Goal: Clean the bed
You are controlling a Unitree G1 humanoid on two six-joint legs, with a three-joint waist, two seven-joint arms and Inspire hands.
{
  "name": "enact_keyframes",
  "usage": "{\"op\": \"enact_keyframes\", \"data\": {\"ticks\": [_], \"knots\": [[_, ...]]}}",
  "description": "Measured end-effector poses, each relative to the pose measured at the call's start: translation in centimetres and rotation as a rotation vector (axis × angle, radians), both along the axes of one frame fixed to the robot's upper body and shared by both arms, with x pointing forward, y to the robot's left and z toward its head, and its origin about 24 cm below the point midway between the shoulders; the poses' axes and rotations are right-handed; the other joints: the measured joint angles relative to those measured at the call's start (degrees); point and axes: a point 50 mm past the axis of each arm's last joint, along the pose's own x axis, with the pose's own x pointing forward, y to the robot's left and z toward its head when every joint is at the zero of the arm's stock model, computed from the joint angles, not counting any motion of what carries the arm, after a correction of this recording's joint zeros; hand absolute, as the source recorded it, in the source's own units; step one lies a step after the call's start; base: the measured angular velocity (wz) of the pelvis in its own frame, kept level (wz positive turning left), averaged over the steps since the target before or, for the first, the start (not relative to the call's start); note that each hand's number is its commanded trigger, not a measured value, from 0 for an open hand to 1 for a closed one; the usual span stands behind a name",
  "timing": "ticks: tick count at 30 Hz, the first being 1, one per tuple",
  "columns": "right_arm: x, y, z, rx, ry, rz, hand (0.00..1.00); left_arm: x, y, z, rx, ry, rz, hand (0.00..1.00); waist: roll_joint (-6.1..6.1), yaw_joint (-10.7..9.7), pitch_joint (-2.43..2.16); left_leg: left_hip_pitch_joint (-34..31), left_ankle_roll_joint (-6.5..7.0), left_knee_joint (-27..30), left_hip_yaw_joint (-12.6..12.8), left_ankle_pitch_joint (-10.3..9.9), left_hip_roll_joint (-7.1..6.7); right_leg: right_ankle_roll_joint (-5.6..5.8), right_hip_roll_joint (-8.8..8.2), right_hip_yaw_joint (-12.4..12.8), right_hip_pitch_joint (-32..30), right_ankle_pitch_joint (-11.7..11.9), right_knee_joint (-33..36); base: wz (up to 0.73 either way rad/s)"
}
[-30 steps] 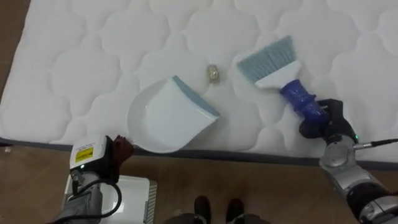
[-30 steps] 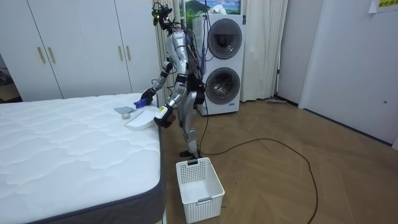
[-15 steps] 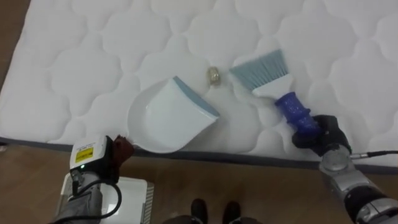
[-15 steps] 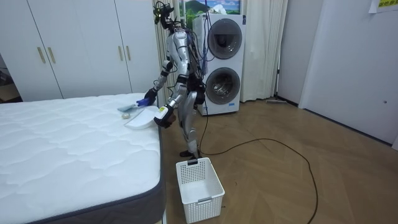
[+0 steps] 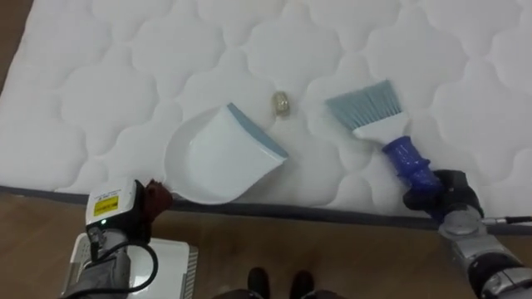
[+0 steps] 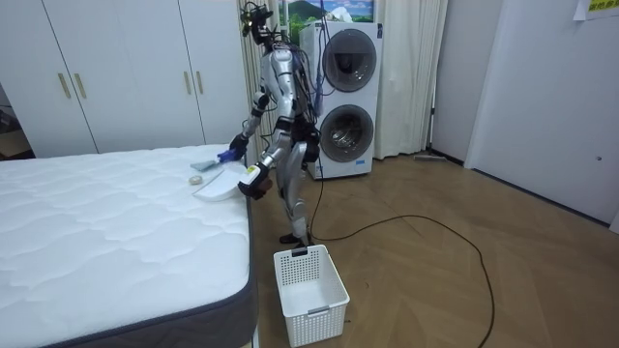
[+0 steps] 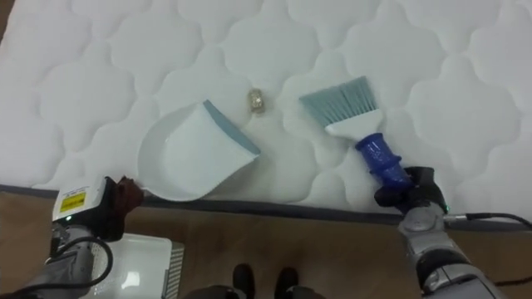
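Note:
A white dustpan [image 5: 218, 155] with a grey-blue lip lies on the white quilted mattress [image 5: 125, 91] near its front edge, mouth facing the back right. My left hand [image 5: 152, 198] is at the pan's handle by the mattress edge, curled on it. A small crumpled scrap [image 5: 282, 102] lies just beyond the pan's lip. To its right a brush [image 5: 367, 108] with pale blue bristles rests on the mattress. My right hand [image 5: 435, 196] is shut on the brush's dark blue handle [image 5: 408, 163]. In the room view I stand at the bed's corner, leaning over it.
A white slatted basket [image 6: 309, 281] stands on the wooden floor by the bed's foot, also at the lower left in the left eye view as the basket [image 5: 166, 266]. Behind me are a stacked washer and dryer [image 6: 345, 92] and white wardrobes [image 6: 116, 72].
The brush first swung left towards the scrap, then drew back to the right and nearer the mattress edge. The scrap and dustpan stayed put. The view shifted slightly.

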Motion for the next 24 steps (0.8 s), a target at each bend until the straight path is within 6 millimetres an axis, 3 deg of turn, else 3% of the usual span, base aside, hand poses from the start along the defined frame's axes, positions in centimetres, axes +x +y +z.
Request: {"op": "enact_keyframes", "data": {"ticks": [6, 13, 17, 24], "knots": [[0.6, -1.6, 1.6, -0.244, 0.021, 0.040, 1.00, 0.1, 0.3, 0.2, 0.030, -0.012, 0.005, 1.00, -0.90, 0.23, 0.08, -0.10, 0.12, 0.06, 0.21, 0.07, 0.02, 0.00, -0.01, 0.23, -0.22, -0.01, 0.12, -0.02], [2.6, -4.5, 6.2, -0.576, -0.028, 0.071, 1.00, 0.1, 1.2, 0.6, 0.086, -0.006, 0.015, 1.00, -2.25, 1.67, 0.08, -0.13, 0.18, 0.92, 0.29, 0.10, 0.20, -0.03, 0.07, 0.42, -0.14, 0.03, 0.45, -0.02], [3.4, -4.6, 7.4, -0.695, -0.014, 0.124, 1.00, 0.2, 1.9, 0.9, 0.132, -0.002, 0.014, 1.00, -3.30, 1.87, 0.15, -0.12, 0.17, 1.08, 0.19, 0.10, 0.20, -0.11, 0.04, 0.35, -0.24, 0.01, 0.92, 0.03], [4.8, -3.7, 8.8, -0.866, -0.014, 0.228, 1.00, 2.3, 1.8, 2.6, 0.200, -0.055, 0.002, 1.00, -5.71, 2.83, 0.92, -0.19, 0.16, 1.05, 0.12, 0.09, 0.30, -0.25, 0.04, 0.04, -0.23, 0.07, 0.89, 0.01]]}}
